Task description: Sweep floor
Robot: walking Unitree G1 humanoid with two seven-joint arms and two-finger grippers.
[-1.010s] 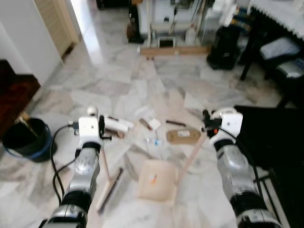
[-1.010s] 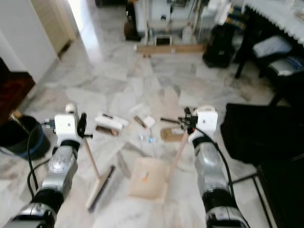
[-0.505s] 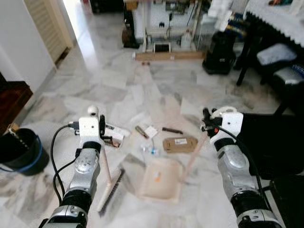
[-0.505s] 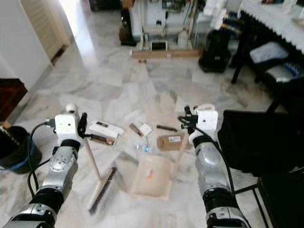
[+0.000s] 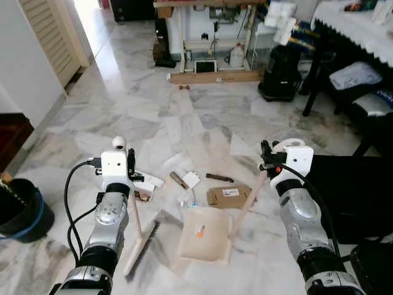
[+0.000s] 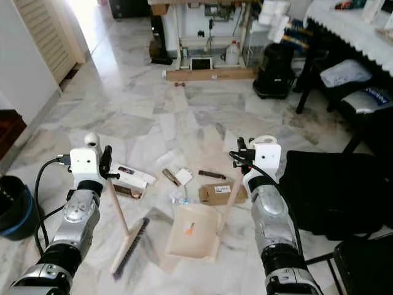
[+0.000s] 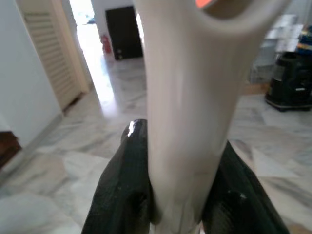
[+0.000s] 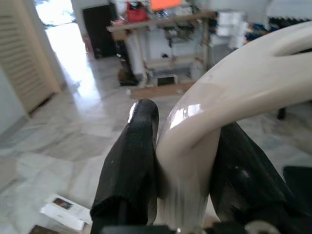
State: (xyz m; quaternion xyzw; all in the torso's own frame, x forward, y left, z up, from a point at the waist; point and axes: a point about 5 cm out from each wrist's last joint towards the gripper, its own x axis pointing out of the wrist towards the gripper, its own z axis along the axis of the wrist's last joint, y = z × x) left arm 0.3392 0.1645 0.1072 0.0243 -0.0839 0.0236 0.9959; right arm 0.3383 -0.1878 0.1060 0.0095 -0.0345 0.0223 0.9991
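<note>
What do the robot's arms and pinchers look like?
Both arms are silver with black bands. Each wrist carries a white boxy block. The left gripper and right gripper each have two long black fingers. A black cable loops beside the left arm.

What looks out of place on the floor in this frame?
Litter lies scattered on the marble floor ahead of the dustpan: a flat cardboard piece, a white box, paper scraps and a dark stick. An orange bit already sits in the dustpan. Nothing appears damaged.
</note>
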